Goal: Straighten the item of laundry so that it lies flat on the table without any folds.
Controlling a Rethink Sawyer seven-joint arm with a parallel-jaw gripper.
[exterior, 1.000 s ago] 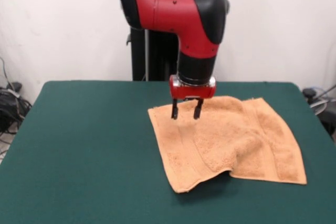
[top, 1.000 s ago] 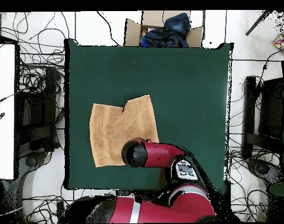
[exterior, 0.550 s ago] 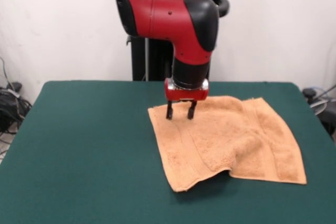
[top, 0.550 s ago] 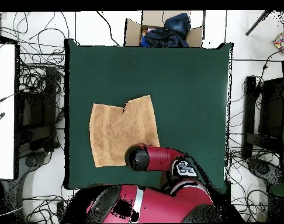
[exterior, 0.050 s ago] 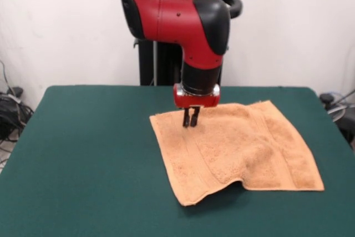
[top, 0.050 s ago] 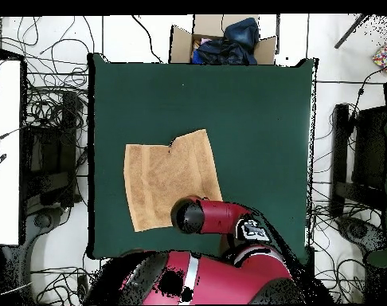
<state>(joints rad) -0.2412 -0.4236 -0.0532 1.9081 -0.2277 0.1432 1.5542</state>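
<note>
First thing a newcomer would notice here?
The red and black arm coming down mid-table, its gripper pinched shut on the far edge of the peach towel. Next, the towel's near edge, which humps up in a fold above the green table.

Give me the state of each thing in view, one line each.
Towel: lying on the table, near edge still folded under with a raised hump.
Gripper: shut on the towel near its far corner.
Table: bearing the towel.
Cardboard box: open, dark cloth inside.
</note>
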